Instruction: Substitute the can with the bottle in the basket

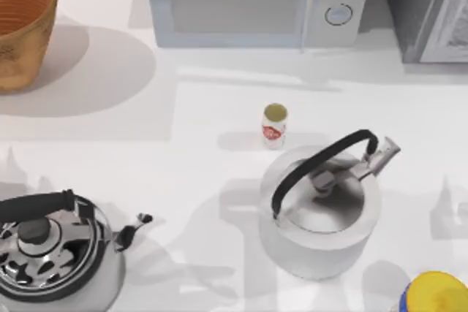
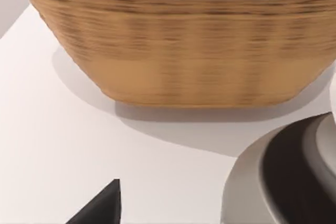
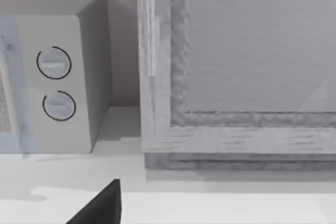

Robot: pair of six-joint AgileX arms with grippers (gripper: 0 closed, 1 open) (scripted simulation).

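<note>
The can (image 1: 274, 126) is standing upright on the white tabletop (image 1: 183, 158) near the middle, just behind the matte grey kettle (image 1: 322, 210) and in front of the microwave (image 1: 256, 1). The basket (image 1: 22, 27) is sitting at the far left corner, well apart from the can; in the left wrist view its ribbed wall (image 2: 178, 40) is looming close. A shiny chrome kettle (image 1: 51, 253) is resting at the near left. A yellow-capped bottle (image 1: 435, 294) is peeking in at the near right corner. The right wrist view is facing the microwave's dials (image 3: 55, 82) and a grey cabinet (image 3: 236, 66). Whether either arm's jaws are apart or together, I cannot tell.
</note>
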